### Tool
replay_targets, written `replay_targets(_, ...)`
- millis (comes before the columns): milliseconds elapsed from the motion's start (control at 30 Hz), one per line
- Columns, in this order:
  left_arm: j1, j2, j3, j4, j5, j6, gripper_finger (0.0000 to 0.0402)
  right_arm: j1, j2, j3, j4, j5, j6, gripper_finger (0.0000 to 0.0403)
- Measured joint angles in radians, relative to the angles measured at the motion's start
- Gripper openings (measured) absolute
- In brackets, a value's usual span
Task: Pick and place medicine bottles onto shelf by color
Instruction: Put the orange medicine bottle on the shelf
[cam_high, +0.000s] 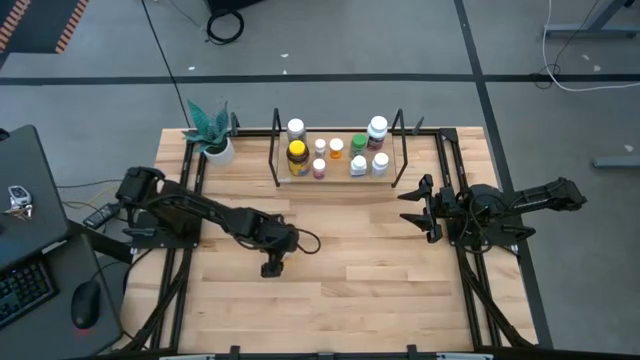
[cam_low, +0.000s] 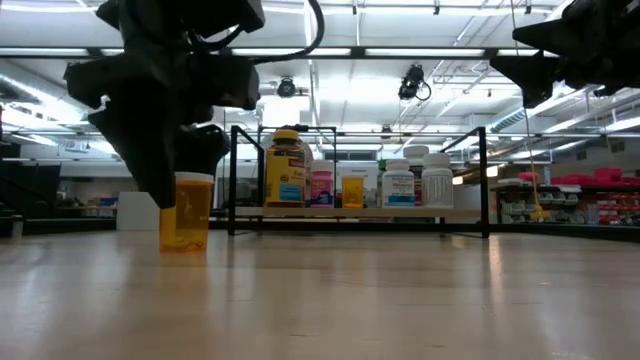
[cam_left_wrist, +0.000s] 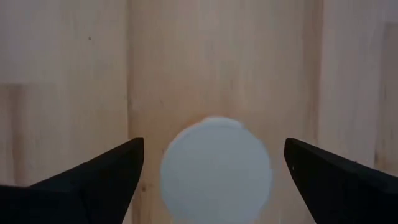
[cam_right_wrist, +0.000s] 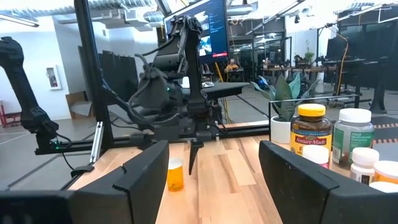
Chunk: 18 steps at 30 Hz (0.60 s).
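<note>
Grey concrete floor (cam_high: 400, 40) with cables around the wooden bench (cam_high: 350, 280), black desk with keyboard (cam_high: 20, 290) alongside, fluorescent ceiling strips (cam_low: 400, 50) lighting open workshop.

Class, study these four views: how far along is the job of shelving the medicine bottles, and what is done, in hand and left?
Nearly finished. Done: about nine bottles stand on the shelf, including the amber yellow-lidded bottle. In hand: the left tool is open directly above the orange bottle, its white cap between the fingers, not gripped. Left: grasping it and carrying it to the shelf. The right tool waits open near the shelf's right end.
</note>
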Motion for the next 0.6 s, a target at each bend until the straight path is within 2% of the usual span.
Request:
replay_targets(233, 0.000, 0.026, 0.004, -0.006, -0.001, 0.028, 0.0385, 0.000, 0.000, 0.000, 0.000, 0.000, 0.000, 0.0257)
replay_targets(600, 0.001, 0.026, 0.004, 0.004, -0.001, 0.055, 0.0317, 0.000, 0.000, 0.000, 0.007, 0.000, 0.000, 0.0257)
